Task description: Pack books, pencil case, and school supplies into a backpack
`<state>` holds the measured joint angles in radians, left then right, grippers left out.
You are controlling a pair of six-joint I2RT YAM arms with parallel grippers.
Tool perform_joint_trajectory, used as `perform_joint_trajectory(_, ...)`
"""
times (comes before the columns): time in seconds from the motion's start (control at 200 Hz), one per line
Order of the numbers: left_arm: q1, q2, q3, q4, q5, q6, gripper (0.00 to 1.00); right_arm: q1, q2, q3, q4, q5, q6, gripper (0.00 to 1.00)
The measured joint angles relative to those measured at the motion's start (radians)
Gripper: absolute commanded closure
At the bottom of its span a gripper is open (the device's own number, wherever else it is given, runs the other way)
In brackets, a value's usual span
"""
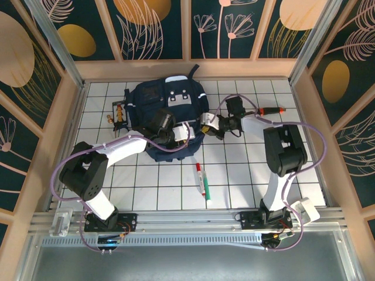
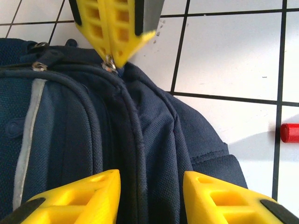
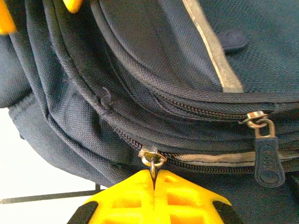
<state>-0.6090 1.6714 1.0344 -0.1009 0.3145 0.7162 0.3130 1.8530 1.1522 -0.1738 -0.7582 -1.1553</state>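
Right gripper (image 3: 153, 179): we are pinching the zip pull (image 3: 153, 158) tight | left gripper (image 2: 150, 191): we are straddling the seam, jaws apart, holding nothing | backpack (image 1: 167, 99): lying mid-table, soft and floppy, likely bunching | hold: small metal pull; brace cloth beside it

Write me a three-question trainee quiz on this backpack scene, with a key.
1. True or false: the right gripper is shut on a zipper pull of the backpack.
2. Fill in: the left gripper has its jaws ___, one finger on each side of a seam of the backpack.
3. Where does the marker lie? A) inside the backpack B) on the table, nearer the arm bases than the backpack C) between a gripper's fingers

Key: 1 true; 2 open; 3 B.
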Motion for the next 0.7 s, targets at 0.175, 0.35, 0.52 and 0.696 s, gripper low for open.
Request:
perform_joint_trajectory(0.175, 0.000, 0.006, 0.008, 0.024, -0.022, -0.011, 0.55, -0.026, -0.115, -0.021, 0.041, -0.032, 0.062, 1.00)
perform_joint_trajectory(0.35, -0.003, 0.035, 0.018, 0.055, -0.058, -0.023, 0.56, -0.032, -0.203, -0.023, 0.058, -0.055, 0.082, 1.00)
perform_joint_trajectory(0.52, -0.003, 0.044, 0.022, 0.056, -0.042, -0.021, 0.54, -0.041, -0.212, -0.045, 0.071, -0.048, 0.141, 0.59)
perform_joint_trajectory(0.696, -0.003, 0.042, 0.014, 0.060, -0.020, -0.014, 0.54, -0.053, -0.089, -0.044, 0.060, -0.033, 0.202, 0.49)
